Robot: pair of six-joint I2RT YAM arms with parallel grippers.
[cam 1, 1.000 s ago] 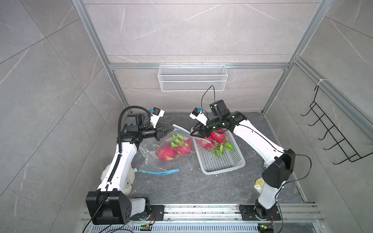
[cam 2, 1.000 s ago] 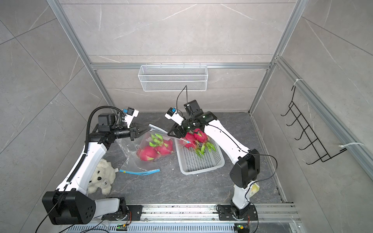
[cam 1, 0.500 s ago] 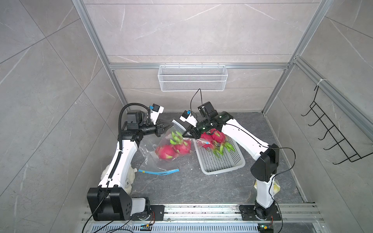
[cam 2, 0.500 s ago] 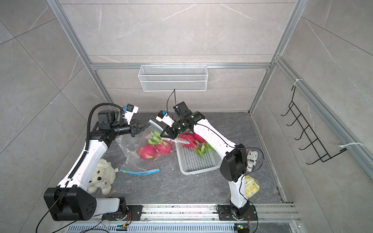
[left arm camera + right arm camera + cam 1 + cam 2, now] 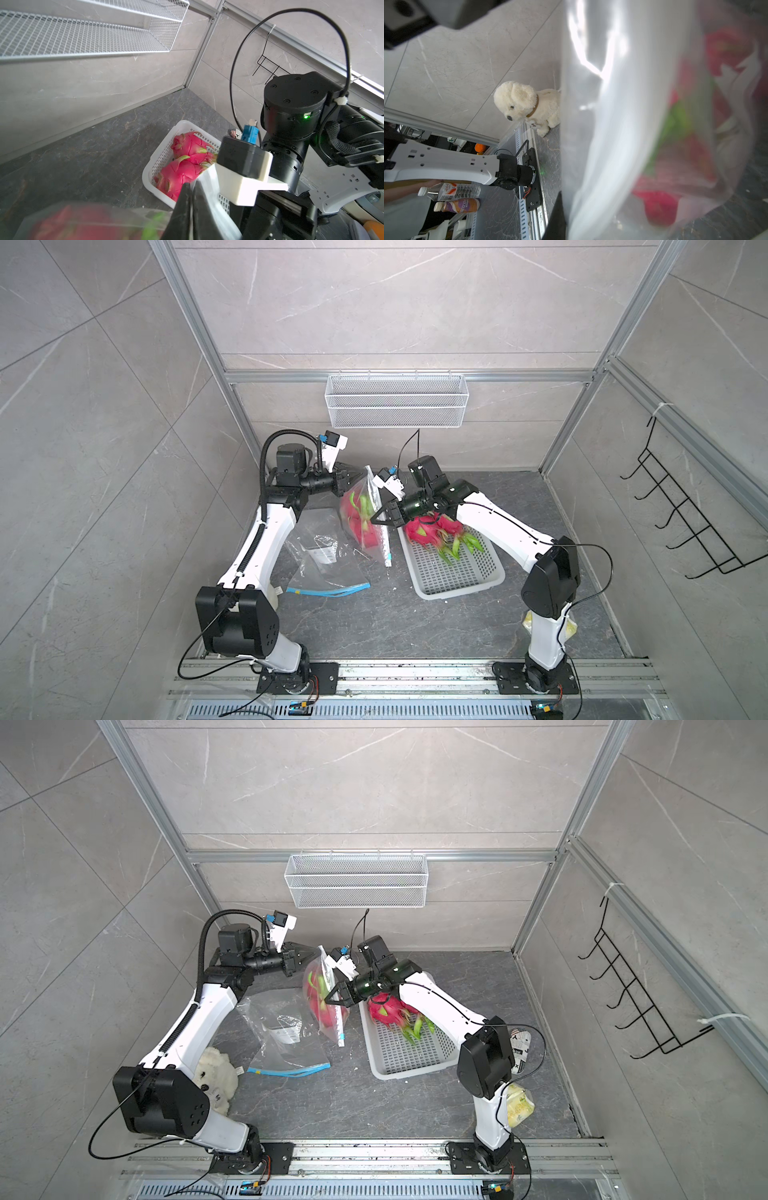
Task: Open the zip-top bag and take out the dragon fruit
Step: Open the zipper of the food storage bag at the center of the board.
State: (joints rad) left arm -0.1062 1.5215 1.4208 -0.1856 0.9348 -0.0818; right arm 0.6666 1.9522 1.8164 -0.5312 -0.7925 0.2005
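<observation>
Right gripper (image 5: 374,521) pinches zip-top bag (image 5: 371,489); bottle (image 5: 458,205) label reads NESCAFE.

Both top views reach me bright and evenly lit from overhead, with only soft shadows under the arms on the tabletop (image 5: 374,626) and the walls splaying toward the corners. The left wrist view is sharp far off, but the dragon fruit (image 5: 83,224) nearest the lens smears. In the right wrist view the zip-top bag (image 5: 612,124) is blurred — white glare streaks it.
</observation>
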